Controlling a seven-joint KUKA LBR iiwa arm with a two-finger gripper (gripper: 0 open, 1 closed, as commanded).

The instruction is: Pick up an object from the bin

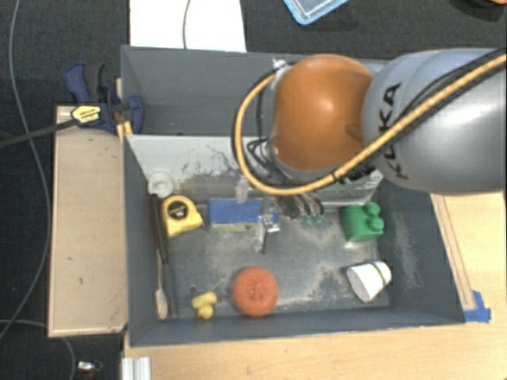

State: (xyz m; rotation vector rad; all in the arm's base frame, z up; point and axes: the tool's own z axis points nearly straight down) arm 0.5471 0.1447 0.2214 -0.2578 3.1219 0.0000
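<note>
My gripper [268, 232] hangs low in the middle of the bin, mostly hidden under the arm's orange cover. Its metal tip is just off the right end of a blue rectangular block [232, 214] lying flat on the bin floor. A yellow tape measure [181, 214] sits immediately left of the blue block. To the right of the gripper stands a green toy brick [362, 221]. An orange ball [255, 291] rests nearer the front wall, below the gripper.
A white cup [368, 280] lies on its side at the front right. A small yellow piece [204, 305] sits in the front left, a thin wooden stick [161, 271] runs along the left wall, and a white cap [161, 184] lies at the back left.
</note>
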